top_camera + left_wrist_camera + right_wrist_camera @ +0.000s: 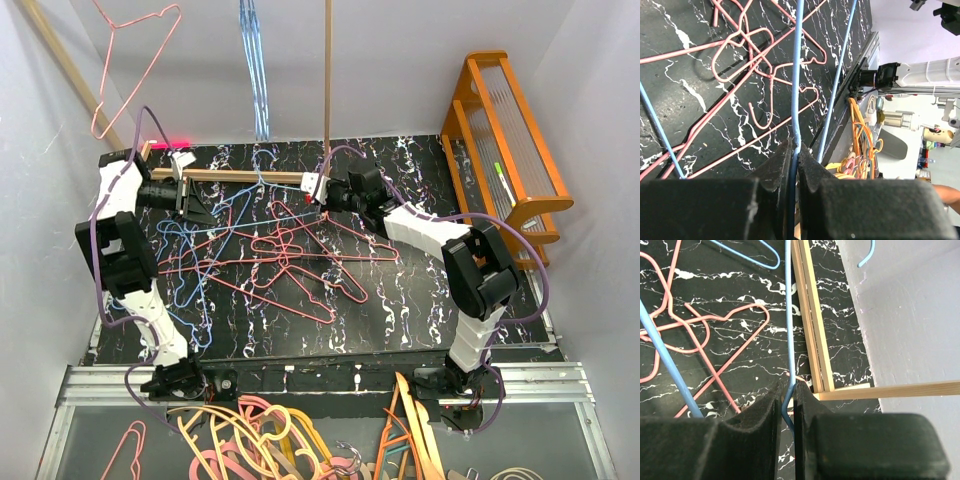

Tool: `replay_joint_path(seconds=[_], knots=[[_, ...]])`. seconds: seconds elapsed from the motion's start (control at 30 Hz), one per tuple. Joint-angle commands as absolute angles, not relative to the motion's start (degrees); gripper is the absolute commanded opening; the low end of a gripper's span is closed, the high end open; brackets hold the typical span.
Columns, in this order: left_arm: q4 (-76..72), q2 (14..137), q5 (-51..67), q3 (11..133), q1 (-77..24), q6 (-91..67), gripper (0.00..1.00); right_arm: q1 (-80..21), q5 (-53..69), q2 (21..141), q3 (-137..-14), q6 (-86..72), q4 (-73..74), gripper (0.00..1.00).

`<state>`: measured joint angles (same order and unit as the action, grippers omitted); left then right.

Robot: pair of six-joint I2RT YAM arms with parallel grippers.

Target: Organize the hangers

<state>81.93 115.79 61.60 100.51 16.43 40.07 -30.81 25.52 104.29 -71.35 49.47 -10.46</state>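
Within left gripper (795, 152), one blue hanger (798, 75)

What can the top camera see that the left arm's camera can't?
Only the top camera shows the orange rack and the blue hangers hanging at the back. Only the left wrist camera shows, close up, the left gripper shut on a blue hanger. Both show pink hangers lying on the black table.
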Motion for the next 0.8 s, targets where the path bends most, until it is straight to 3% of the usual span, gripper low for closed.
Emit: replay_joint_path(seconds=[0.0, 0.03, 0.1, 0.2, 0.5, 0.77], knots=[[82.18, 110.54, 59.75, 103.69, 16.43, 38.31, 0.00, -30.98, 28.01, 100.38, -71.72, 49.82, -11.98, 0.08], [82.13, 109.28, 58.37, 104.09, 16.39, 37.88, 0.00, -31.02, 28.19, 100.37, -72.17, 49.63, -10.67, 0.15], [81.63, 105.54, 54.15, 104.21, 16.43, 37.02, 0.00, -31.00, 27.13, 100.37, -72.83, 47.05, -10.33, 0.55], [76.90, 97.19, 44.46, 101.67, 16.40, 33.73, 0.00, -31.02, 24.84, 98.31, -74.55, 43.02, -11.24, 0.95], [62.85, 74.29, 25.65, 103.05, 16.44, 21.80, 0.00, -30.94, 20.02, 92.68, -74.30, 41.97, -10.03, 0.98], [46.92, 67.81, 27.50, 107.95, 18.10, 13.74, 0.00, -30.51, 13.99, 91.09, -73.82, 31.84, -9.84, 0.98]])
